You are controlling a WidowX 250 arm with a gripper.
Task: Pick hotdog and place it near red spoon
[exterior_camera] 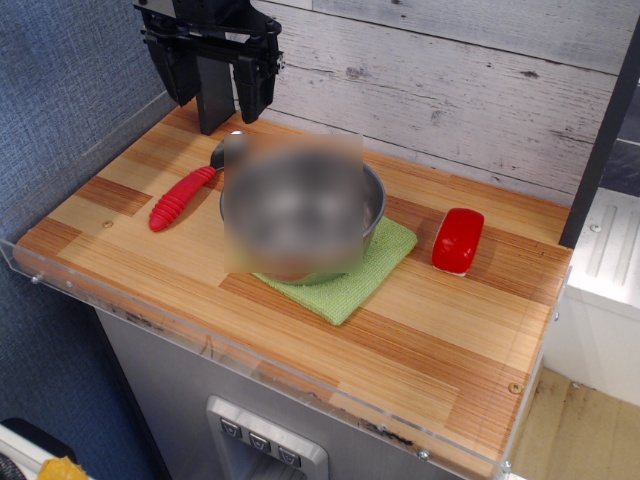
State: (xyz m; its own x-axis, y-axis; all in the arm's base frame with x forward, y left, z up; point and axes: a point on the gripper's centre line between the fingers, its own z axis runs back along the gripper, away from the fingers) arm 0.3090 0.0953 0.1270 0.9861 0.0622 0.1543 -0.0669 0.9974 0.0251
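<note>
The hotdog (458, 241) is a small glossy red oblong lying on the wooden table at the right, just right of the green cloth. The red spoon (183, 198) lies at the left with its ribbed red handle pointing to the front left; its silver bowl is partly hidden beside the pot. My gripper (214, 95) hangs at the back left, above and behind the spoon, far from the hotdog. Its black fingers (253, 88) stand apart and hold nothing.
A blurred metal pot (300, 208) stands mid-table on a green cloth (348, 283), between spoon and hotdog. The wooden table (420, 340) has a clear plastic rim at front and right. A plank wall runs along the back.
</note>
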